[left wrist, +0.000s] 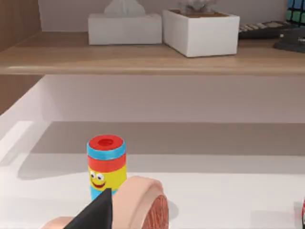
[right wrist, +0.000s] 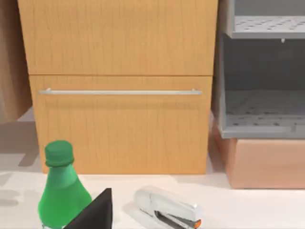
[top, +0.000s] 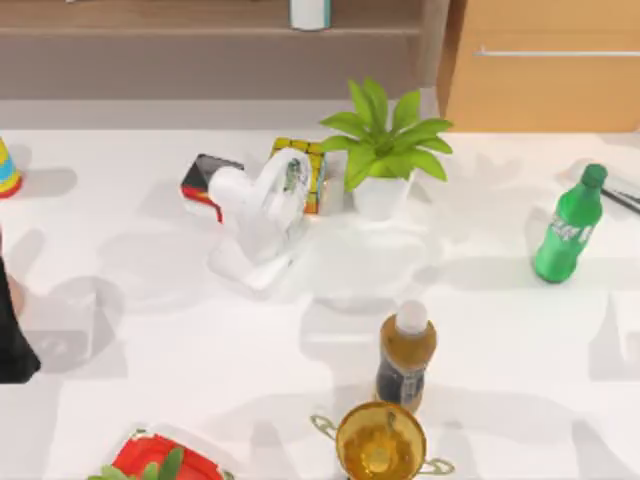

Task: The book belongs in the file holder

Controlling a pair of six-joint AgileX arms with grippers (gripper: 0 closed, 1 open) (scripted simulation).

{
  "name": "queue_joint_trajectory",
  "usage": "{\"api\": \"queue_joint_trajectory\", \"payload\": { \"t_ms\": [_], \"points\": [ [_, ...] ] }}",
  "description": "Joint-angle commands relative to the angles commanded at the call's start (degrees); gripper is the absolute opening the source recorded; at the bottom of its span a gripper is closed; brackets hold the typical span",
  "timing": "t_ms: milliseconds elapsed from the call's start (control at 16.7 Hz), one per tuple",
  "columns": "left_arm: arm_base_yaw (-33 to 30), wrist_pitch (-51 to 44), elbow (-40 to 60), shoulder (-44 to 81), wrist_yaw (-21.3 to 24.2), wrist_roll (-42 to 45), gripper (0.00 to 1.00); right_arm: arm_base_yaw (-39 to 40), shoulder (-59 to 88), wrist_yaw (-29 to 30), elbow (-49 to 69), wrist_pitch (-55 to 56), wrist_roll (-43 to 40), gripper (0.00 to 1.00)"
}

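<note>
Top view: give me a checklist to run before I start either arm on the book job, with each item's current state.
1. Book's position known: cannot tell.
2. File holder found: cannot tell; a grey tiered rack beside the wooden cabinet may be it.
3. Left arm parked away from objects: no, at the table's left edge, right beside the pink round object.
4. Green bottle stable: ok, upright at the right, with the stapler lying close by.
5. Brown bottle and gold cup stable: ok, both upright at the front middle.
</note>
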Motion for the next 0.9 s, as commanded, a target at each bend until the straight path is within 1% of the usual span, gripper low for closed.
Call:
{"api": "queue_joint_trajectory", "payload": {
  "t_ms": [180, 420, 660, 900],
  "points": [
    [0.0, 0.0, 0.0, 0.0, 0.0, 0.0, 1.0, 0.43, 0.53, 0.42, 0.56, 0.29, 0.12, 1.0],
    [0.0, 0.0, 0.0, 0.0, 0.0, 0.0, 1.0, 6.16, 8.65, 5.63, 7.61, 3.75, 2.19, 1.0],
    [0.0, 0.0, 0.0, 0.0, 0.0, 0.0, 1.0, 14.91, 26.48, 13.88, 20.15, 9.23, 5.23, 1.0],
    [0.0, 0.0, 0.0, 0.0, 0.0, 0.0, 1.0, 24.3, 52.83, 22.94, 37.67, 15.67, 7.15, 1.0]
  ]
}}
